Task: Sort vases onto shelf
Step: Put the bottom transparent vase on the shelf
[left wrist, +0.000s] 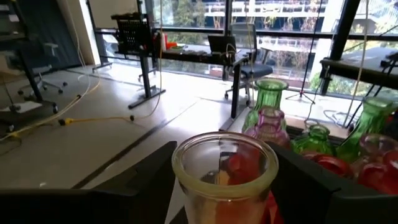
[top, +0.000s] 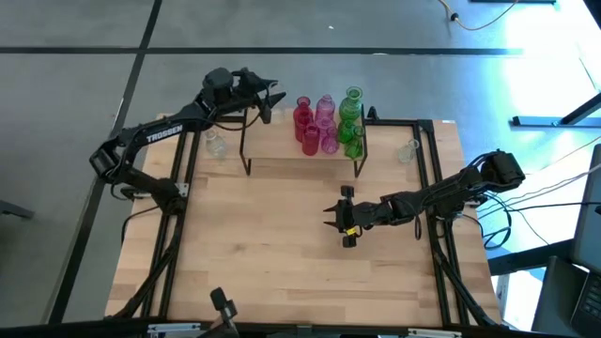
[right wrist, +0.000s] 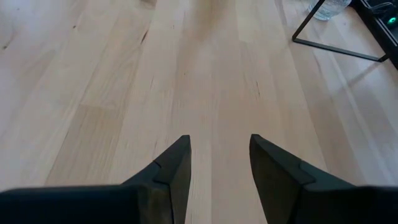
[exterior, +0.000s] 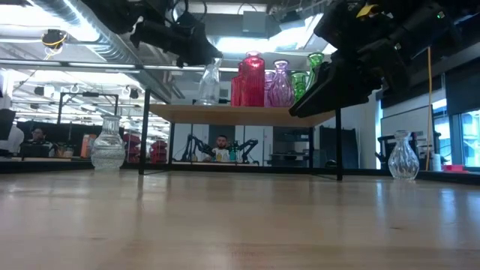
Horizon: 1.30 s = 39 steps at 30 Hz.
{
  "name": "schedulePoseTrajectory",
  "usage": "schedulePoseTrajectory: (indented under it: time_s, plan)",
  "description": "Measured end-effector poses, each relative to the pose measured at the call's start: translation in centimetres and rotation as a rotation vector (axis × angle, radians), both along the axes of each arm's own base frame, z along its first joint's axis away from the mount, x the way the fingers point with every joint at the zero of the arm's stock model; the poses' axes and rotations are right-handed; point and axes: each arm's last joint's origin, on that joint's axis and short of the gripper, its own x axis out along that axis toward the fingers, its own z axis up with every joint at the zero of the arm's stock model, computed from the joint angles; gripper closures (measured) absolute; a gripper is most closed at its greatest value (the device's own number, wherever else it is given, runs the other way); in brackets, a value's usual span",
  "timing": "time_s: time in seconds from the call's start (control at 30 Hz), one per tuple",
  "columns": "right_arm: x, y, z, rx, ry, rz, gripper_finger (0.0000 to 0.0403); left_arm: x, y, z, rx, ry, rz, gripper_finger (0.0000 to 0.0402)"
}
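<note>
Standing on the shelf (exterior: 240, 114) are one clear vase (exterior: 209, 82) between the left pincer's (top: 267, 101) fingers, plus red, pink and green vases; two clear vases flank it on the counter (top: 282, 244). Right pincer (top: 344, 217) gapes empty.

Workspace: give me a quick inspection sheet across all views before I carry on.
Surface: wooden table, bare in the middle.
Job's things: shelf at the far edge. Coloured vases, red, pink and green, are grouped on its right part. Clear vase stands on its left part. Two more clear ones are on the table: left vase and right vase.
Clutter: nothing seen.
Hands: left hand at the clear vase on the shelf, grip unclear. Right hand open, empty, over mid-table.
Cables: floor cable beyond the table; cable bundle at the right.
Surroundings: person seated far behind the shelf.
</note>
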Motion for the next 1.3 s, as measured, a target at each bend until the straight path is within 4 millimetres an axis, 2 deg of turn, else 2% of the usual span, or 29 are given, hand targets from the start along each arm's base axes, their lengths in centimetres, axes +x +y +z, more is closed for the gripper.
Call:
schedulePoseTrajectory:
  time_s: [0.4, 0.97, 1.1, 1.3]
  plan:
    - [0.0, 0.0, 0.0, 0.000, -0.001, 0.000, 0.0256, 1.4, 0.9, -2.5, -0.057, 0.058, -0.004, 0.0172]
    - [0.0, 0.0, 0.0, 0.000, 0.000, 0.000, 0.0256, 2.4, 0.0, -2.6, -0.048, 0.065, -0.012, 0.0172]
    - [0.0, 0.0, 0.0, 0.000, 0.000, 0.000, 0.0256, 2.4, 0.0, -2.6, -0.046, 0.067, 0.001, 0.0155]
    - [0.0, 0.0, 0.0, 0.000, 0.000, 0.000, 0.0256, 2.3, 0.0, -2.4, -0.025, 0.073, 0.005, 0.0099]
